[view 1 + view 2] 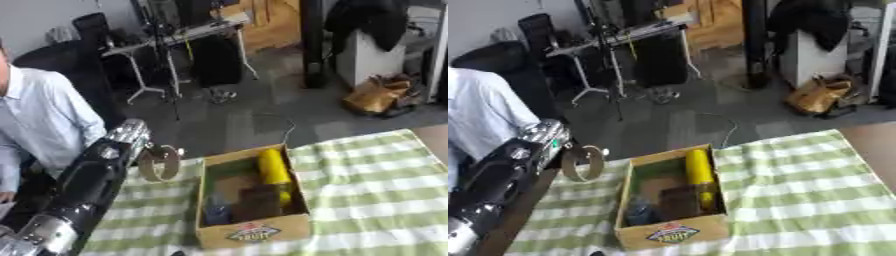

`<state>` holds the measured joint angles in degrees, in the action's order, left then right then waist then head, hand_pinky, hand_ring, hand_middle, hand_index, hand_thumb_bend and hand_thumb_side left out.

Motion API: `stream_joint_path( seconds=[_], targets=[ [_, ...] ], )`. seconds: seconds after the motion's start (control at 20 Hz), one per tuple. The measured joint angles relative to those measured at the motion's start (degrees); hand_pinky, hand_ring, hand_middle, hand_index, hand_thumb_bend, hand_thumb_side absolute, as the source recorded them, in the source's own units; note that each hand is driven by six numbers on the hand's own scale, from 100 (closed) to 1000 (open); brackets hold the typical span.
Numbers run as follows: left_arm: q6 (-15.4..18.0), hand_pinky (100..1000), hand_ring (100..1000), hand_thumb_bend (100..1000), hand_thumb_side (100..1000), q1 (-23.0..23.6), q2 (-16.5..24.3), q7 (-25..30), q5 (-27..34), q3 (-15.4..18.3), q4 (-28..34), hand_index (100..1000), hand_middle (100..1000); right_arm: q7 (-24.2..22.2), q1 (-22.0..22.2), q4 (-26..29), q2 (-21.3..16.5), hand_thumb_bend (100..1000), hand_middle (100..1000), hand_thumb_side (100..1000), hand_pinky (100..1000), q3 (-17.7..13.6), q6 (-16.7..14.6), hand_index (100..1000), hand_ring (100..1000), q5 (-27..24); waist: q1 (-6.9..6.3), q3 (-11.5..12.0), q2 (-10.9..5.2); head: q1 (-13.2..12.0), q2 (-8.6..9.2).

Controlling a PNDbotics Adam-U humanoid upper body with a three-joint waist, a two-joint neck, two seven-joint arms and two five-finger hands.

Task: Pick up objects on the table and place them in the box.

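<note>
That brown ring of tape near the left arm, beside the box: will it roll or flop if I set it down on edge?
The brown tape ring looks like a rigid hoop, so it should hold its shape. Round and narrow, it would probably roll or topple flat on the checked cloth. Its open centre likely makes it light.

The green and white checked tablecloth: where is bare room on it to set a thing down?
The green and white checked tablecloth lies bare right of the open cardboard box, out to the table's right edge. The box holds a yellow cylinder and dark items. Left is crowded: the black and silver left arm with a tan ring-shaped object.
</note>
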<state>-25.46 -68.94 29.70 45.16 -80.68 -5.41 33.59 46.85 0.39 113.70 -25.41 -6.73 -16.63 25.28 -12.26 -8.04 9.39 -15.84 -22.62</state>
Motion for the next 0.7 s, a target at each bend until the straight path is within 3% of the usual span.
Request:
stream_joint_path(
  seconds=[0.7],
  targets=[
    [1.00, 249, 225, 100, 881, -1.89, 0.34, 1.00, 10.33, -3.10, 8.51, 378, 118, -0.24, 0.16, 0.00, -0.05, 100, 883, 1000, 755, -0.01, -0.24, 878, 995, -0.50, 0.23, -0.04, -0.56, -0.08, -0.43]
  ],
)
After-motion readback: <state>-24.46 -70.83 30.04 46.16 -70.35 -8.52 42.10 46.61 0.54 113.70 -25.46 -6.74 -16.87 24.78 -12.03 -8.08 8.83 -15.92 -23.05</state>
